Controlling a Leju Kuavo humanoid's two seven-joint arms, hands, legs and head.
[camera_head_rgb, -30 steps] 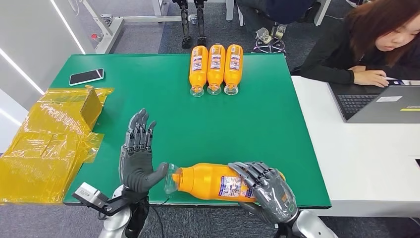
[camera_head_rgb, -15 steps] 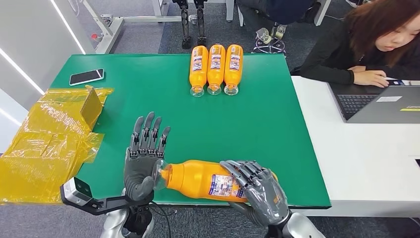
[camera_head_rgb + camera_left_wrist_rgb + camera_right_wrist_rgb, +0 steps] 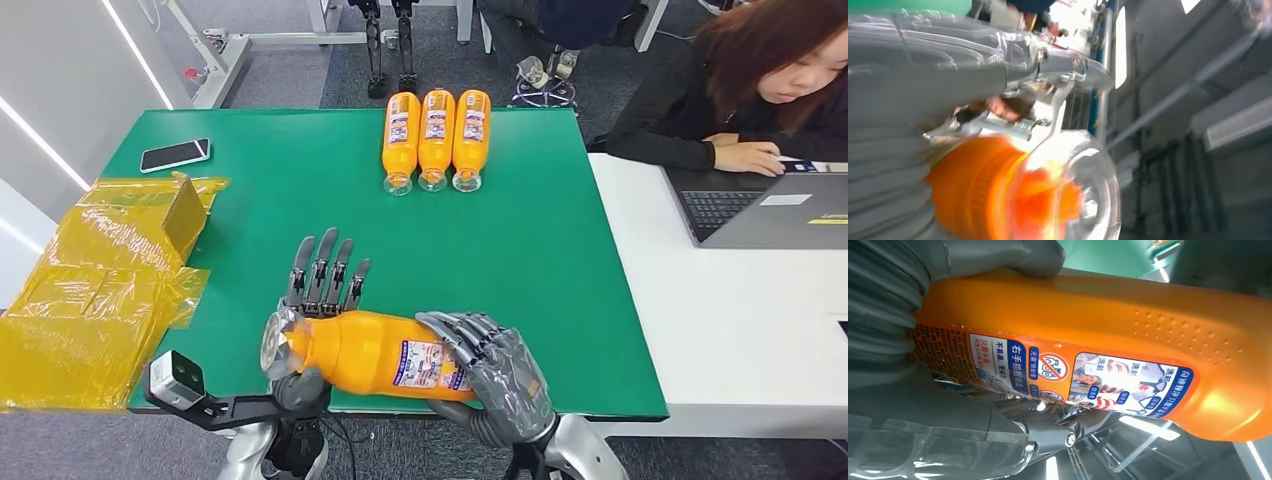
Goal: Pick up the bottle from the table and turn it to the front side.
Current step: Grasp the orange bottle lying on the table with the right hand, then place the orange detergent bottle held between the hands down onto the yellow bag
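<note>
Right robot hand (image 3: pixel 497 375) clamps the orange bottle (image 3: pixel 375 353) (label up) at the desk's near edge; left robot hand (image 3: pixel 318 290) cups its cap, fingers spread; rotating comes next.

The right hand (image 3: pixel 923 370) grips an orange bottle (image 3: pixel 1128 330) lying across the frame. The grey thumb (image 3: pixel 1013 257) presses one side; the darker fingers (image 3: pixel 1048 415) wrap the opposite side, partly covering the printed label (image 3: pixel 1098 377). Green table (image 3: pixel 1108 257) shows beyond.
</note>
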